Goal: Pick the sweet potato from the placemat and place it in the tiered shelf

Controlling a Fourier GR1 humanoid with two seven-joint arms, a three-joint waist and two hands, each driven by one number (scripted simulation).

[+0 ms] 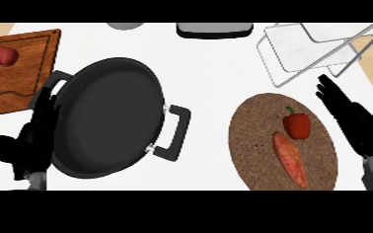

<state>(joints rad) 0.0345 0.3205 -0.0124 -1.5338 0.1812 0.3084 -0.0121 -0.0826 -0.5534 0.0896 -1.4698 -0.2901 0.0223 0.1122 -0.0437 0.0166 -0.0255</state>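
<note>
On the placemat (pixel 251 143), sweet potato (pixel 290 159) lies lengthwise, tapering toward me, beside a red pepper (pixel 296 124). My right hand (pixel 348 121) hovers alongside, fingers straight, holding nothing.

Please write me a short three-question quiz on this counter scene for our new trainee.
1. True or false: the sweet potato already lies in the tiered shelf.
2. Which item shares the round placemat with the sweet potato? A) an apple B) a red bell pepper C) a spoon
3. Fill in: the large black pan sits towards the robot's ______ side.

Key
1. False: it lies on the placemat, with the right hand open beside the mat and not touching it.
2. B
3. left, close to the left hand.
</note>
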